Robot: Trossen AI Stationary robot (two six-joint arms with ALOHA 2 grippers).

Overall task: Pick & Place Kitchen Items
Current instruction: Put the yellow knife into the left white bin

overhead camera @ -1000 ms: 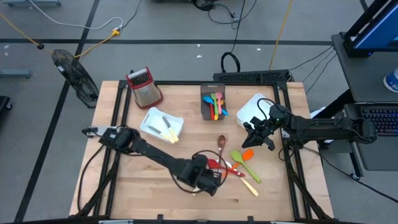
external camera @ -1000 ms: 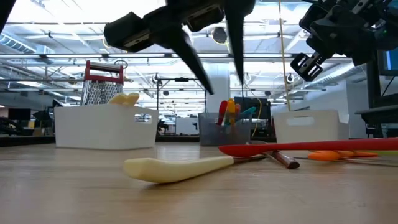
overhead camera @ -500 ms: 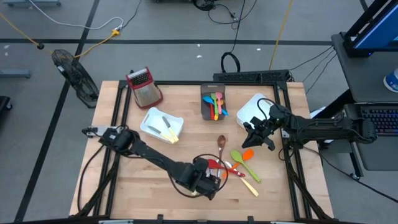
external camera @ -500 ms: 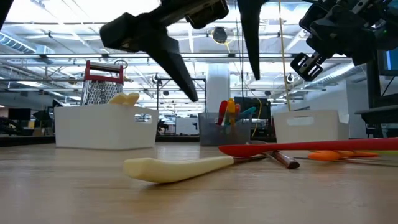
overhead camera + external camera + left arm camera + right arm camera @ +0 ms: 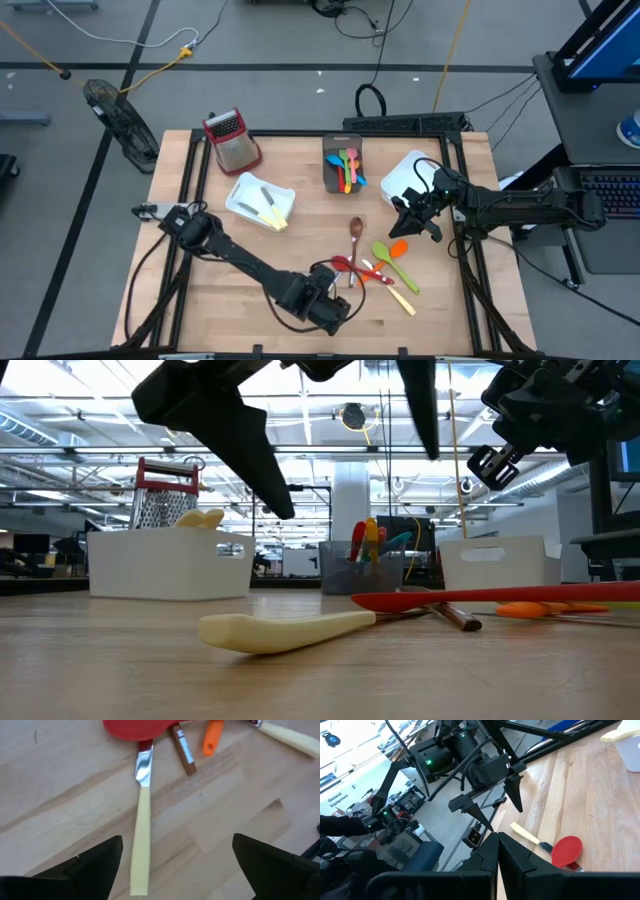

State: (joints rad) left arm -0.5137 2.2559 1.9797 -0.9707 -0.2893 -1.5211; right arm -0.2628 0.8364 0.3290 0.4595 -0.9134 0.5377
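While the left gripper (image 5: 175,865) hangs spread wide above it, the cream-handled knife (image 5: 141,825) lies flat on the bench (image 5: 60,785) at lower centre of the high view. Light, stiff and probably slippery, it is best pinched mid-handle. At centre right the right gripper (image 5: 412,222) hovers, pressed together.

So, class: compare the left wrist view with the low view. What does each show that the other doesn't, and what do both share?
Only the left wrist view shows the metal blade running from the cream handle to beneath the red spatula head. Only the low view shows the box grater, the white bin before it, the grey holder of utensils and the right gripper raised. Both show the cream handle on the table and the open left gripper above it.
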